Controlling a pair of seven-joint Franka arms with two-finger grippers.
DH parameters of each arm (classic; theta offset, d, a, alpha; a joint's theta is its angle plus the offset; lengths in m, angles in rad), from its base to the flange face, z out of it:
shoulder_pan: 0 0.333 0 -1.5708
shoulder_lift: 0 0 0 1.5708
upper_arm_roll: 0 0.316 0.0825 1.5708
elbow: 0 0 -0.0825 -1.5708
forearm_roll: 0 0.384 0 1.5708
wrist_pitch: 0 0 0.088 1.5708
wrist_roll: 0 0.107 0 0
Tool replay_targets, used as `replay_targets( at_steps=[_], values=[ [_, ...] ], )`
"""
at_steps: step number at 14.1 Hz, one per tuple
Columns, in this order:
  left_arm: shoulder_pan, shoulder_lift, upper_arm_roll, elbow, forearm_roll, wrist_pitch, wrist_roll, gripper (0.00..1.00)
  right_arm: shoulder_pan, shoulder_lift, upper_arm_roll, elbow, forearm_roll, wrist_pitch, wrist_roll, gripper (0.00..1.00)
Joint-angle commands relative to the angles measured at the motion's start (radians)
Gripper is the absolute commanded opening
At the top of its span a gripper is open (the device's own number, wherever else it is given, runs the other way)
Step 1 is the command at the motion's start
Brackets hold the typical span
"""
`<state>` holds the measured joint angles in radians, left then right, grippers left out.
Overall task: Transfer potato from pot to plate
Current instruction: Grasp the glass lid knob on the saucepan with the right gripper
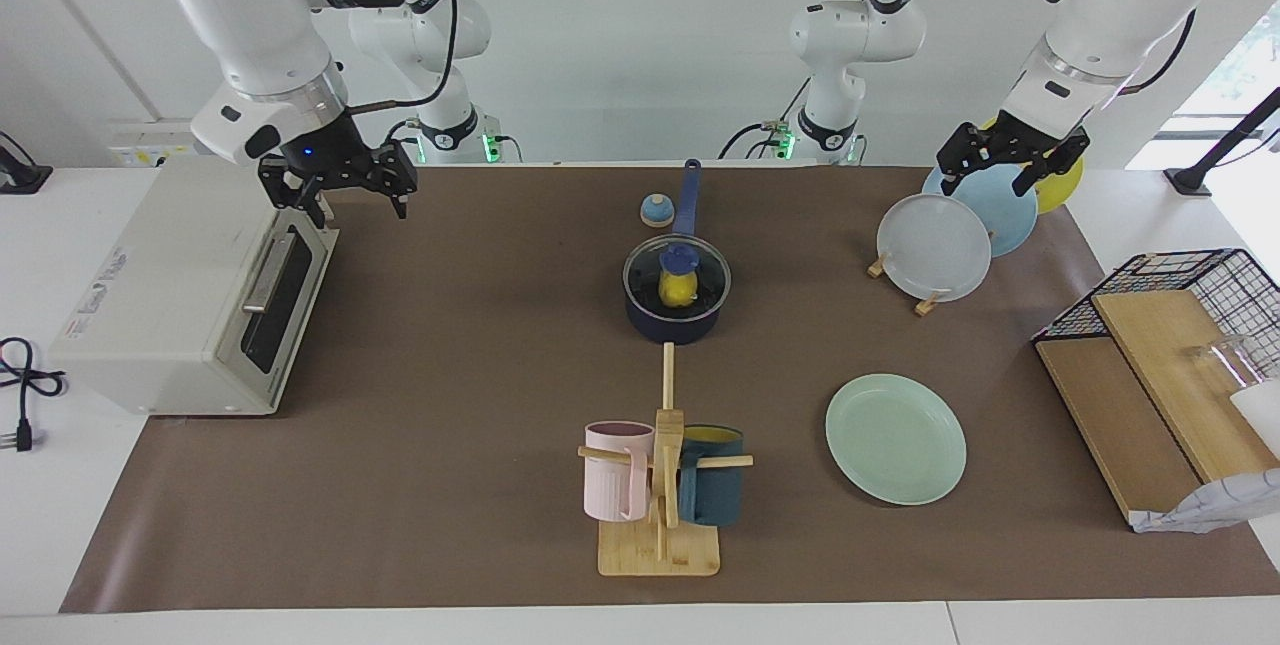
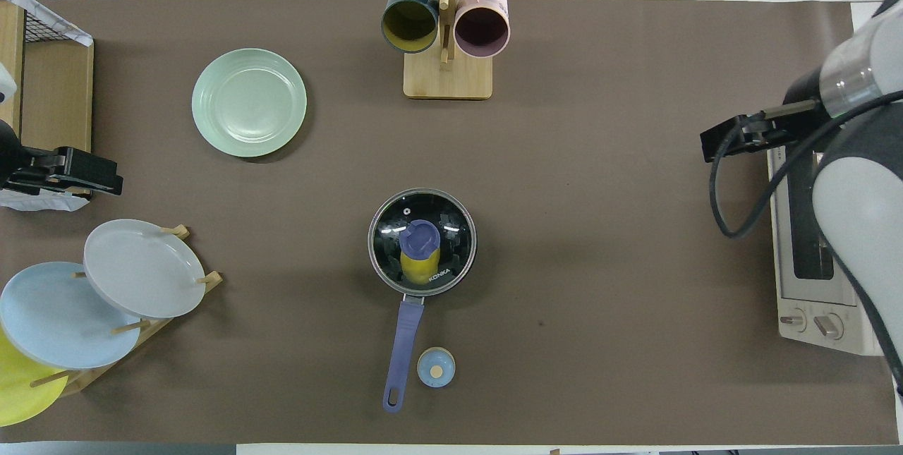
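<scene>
The dark navy pot (image 1: 672,327) (image 2: 372,247) stands mid-table under a glass lid with a blue knob (image 1: 681,256) (image 2: 420,235). Its long blue handle points toward the robots. The yellow potato (image 1: 677,293) (image 2: 418,269) shows through the lid, inside the pot. The pale mint-green plate (image 1: 895,438) (image 2: 249,102) lies bare, farther from the robots and toward the left arm's end. My right gripper (image 1: 345,200) (image 2: 719,141) hangs open in the air by the toaster oven's door edge. My left gripper (image 1: 985,181) (image 2: 92,180) waits open above the plate rack. Neither gripper holds anything.
A toaster oven (image 1: 190,295) sits at the right arm's end. A mug tree (image 1: 662,485) with pink and teal mugs stands farther out than the pot. A rack (image 1: 928,297) holds grey, blue and yellow plates. A small blue bell (image 1: 656,211) sits beside the pot handle. A wire basket (image 1: 1190,295) and boards are at the left arm's end.
</scene>
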<state>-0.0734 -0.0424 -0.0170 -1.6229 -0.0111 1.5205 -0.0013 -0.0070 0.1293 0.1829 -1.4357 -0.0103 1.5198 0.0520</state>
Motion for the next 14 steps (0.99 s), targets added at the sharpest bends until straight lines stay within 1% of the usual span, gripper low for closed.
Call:
replay_targets(
  at_steps=[1,2,3,5,6,9,11,13,14],
  values=[
    [-0.005,-0.022,0.005,-0.020,0.020,-0.002,-0.008,1.00,-0.008,0.105,0.113,0.136,0.007,-0.023,0.184,1.00],
    [-0.005,-0.022,0.003,-0.020,0.020,-0.002,-0.008,1.00,0.004,0.119,0.141,0.133,0.001,0.023,0.216,1.00],
    [-0.005,-0.022,0.005,-0.020,0.020,-0.002,-0.008,1.00,0.063,0.124,0.159,0.129,-0.017,0.051,0.247,1.00],
    [-0.005,-0.022,0.003,-0.020,0.020,-0.002,-0.008,1.00,0.192,0.139,0.161,0.086,-0.116,0.085,0.384,1.00],
    [-0.005,-0.022,0.005,-0.020,0.020,-0.002,-0.008,1.00,0.234,0.145,0.161,0.066,-0.126,0.108,0.455,1.00],
    [-0.005,-0.022,0.003,-0.020,0.020,-0.002,-0.008,1.00,0.304,0.202,0.162,0.054,-0.125,0.189,0.558,1.00],
    [-0.005,-0.022,0.005,-0.020,0.020,-0.002,-0.008,1.00,0.340,0.190,0.162,-0.023,-0.131,0.246,0.601,1.00],
    [-0.005,-0.022,0.003,-0.020,0.020,-0.002,-0.008,1.00,0.386,0.194,0.161,-0.074,-0.137,0.318,0.635,1.00],
    [-0.005,-0.022,0.003,-0.020,0.020,-0.002,-0.008,1.00,0.384,0.199,0.162,-0.104,-0.137,0.359,0.652,1.00]
  ],
)
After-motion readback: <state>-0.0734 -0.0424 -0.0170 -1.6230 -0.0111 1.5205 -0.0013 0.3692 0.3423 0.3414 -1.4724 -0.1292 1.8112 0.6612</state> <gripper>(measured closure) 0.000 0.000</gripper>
